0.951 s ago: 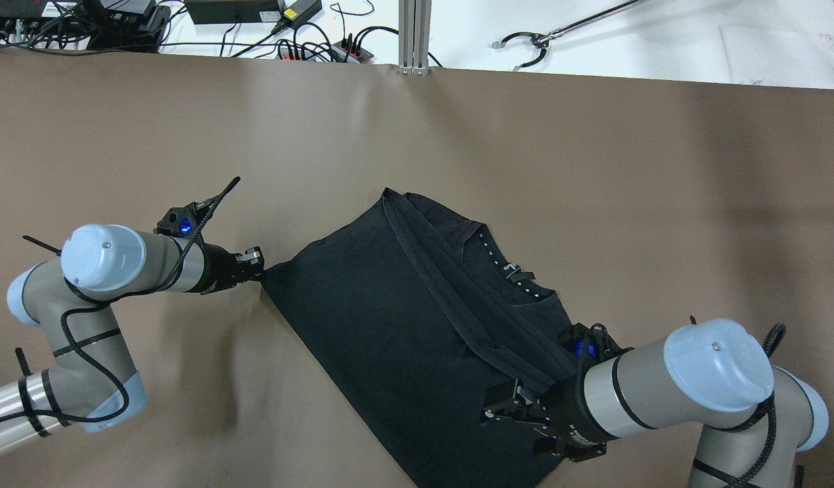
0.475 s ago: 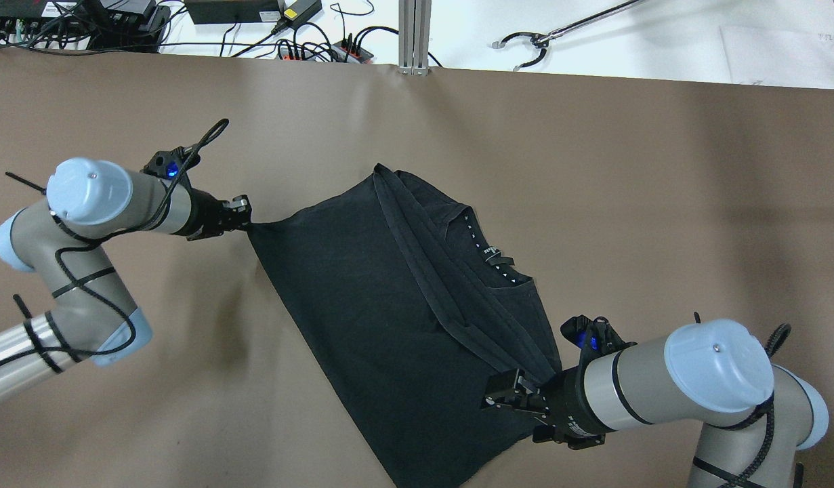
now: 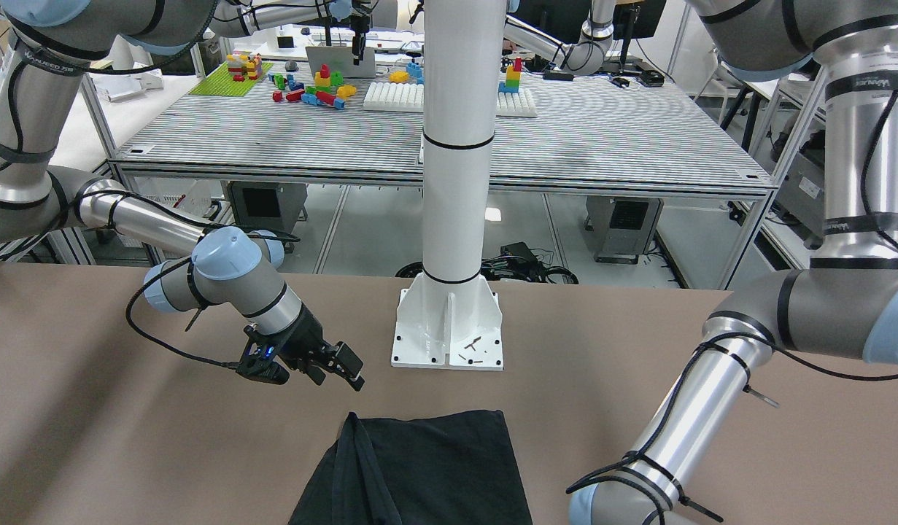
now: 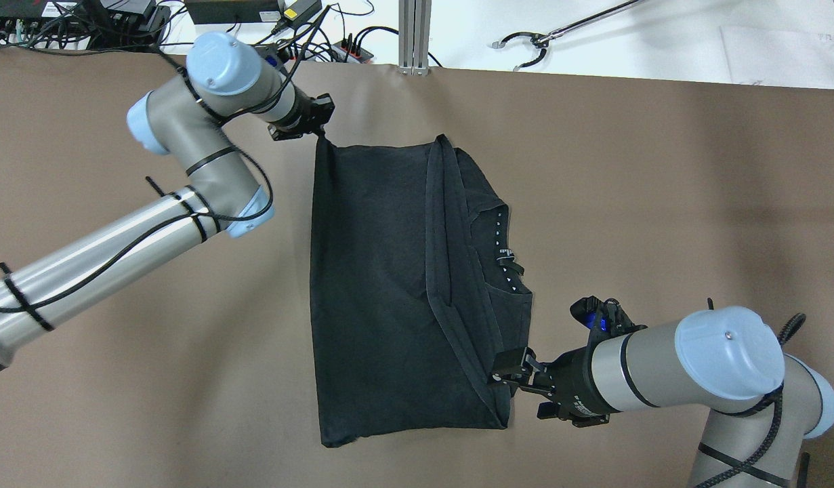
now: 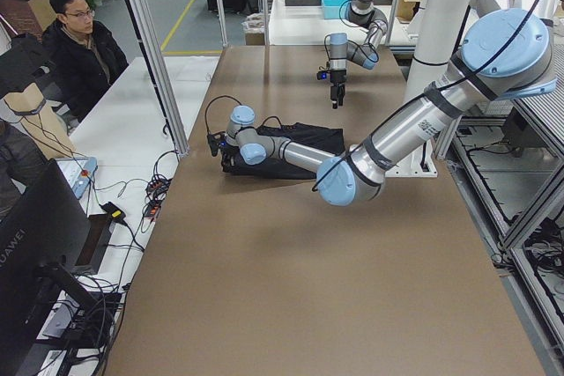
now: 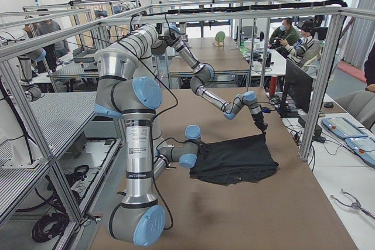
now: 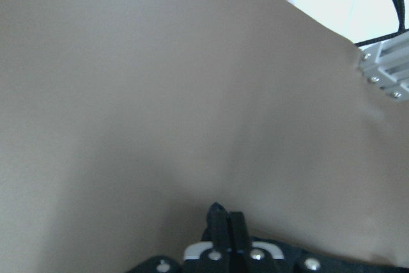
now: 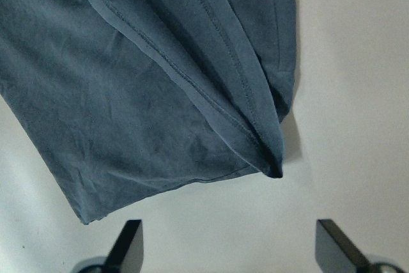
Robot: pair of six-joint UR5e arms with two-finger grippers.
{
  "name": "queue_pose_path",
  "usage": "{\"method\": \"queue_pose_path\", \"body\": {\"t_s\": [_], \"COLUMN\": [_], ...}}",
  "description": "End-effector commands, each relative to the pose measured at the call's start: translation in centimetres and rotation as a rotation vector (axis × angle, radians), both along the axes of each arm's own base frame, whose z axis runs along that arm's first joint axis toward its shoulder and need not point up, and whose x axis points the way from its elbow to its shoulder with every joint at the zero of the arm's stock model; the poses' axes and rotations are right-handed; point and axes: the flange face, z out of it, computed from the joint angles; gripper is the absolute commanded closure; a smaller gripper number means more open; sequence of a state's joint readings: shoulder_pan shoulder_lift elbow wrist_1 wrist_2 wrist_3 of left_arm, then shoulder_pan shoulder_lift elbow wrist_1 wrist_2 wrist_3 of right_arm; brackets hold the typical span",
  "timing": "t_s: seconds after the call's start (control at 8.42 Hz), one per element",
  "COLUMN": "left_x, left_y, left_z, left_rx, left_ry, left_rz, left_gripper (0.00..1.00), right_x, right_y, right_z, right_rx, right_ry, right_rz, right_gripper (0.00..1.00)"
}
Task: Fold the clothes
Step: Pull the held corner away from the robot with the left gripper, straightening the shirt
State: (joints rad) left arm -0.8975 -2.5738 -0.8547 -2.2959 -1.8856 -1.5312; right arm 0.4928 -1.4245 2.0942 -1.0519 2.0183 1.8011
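On the table (image 4: pixel 660 203), I see my left pincer (image 4: pixel 320 127) clamped on a corner of the black shirt (image 4: pixel 376 271), my right pincer (image 4: pixel 506 375) spread open.

Your left arm (image 4: pixel 118 230) stretches far forward with the elbow bent, and the left pincer (image 4: pixel 320 129) sits low, jaws pressed together on a corner of the black garment (image 4: pixel 376 271). Your right arm (image 4: pixel 660 366) lies low and close in, wrist tilted steeply down, and the right pincer (image 4: pixel 506 375) has its jaws spread wide.
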Motion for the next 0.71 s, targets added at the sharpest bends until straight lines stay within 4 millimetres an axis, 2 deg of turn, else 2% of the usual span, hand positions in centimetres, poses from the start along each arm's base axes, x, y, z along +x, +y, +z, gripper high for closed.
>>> {"method": "queue_pose_path", "body": {"t_s": [0.0, 0.12, 0.24, 0.36, 0.48, 0.59], "left_x": [2.0, 2.7, 2.7, 2.7, 1.9, 1.0], "left_y": [-3.4, -4.5, -4.7, -4.7, -4.4, -2.9], "left_z": [-3.3, -3.6, -4.0, -4.4, -5.1, -3.4], "left_rx": [-0.001, 0.007, 0.012, 0.02, 0.057, 0.077], "left_ry": [-0.046, -0.075, -0.075, -0.074, -0.062, -0.043], "left_rz": [-0.041, -0.078, -0.084, -0.086, -0.085, -0.083], "left_gripper": [1.0, 1.0, 1.0, 0.54, 0.06, 0.06], "right_x": [-0.1, -0.2, -0.5, -0.7, -2.1, -4.2], "right_y": [-0.4, -0.5, -0.5, -0.6, -0.5, -1.0], "right_z": [0.0, 0.0, 0.2, 0.5, -0.5, -2.3], "right_rx": [0.023, 0.032, 0.039, 0.04, 0.057, 0.106], "right_ry": [0.01, 0.014, 0.026, 0.052, 0.08, 0.135], "right_rz": [0.052, 0.073, 0.089, 0.112, 0.136, 0.149], "right_gripper": [0.05, 0.05, 0.05, 0.05, 0.05, 0.05]}}
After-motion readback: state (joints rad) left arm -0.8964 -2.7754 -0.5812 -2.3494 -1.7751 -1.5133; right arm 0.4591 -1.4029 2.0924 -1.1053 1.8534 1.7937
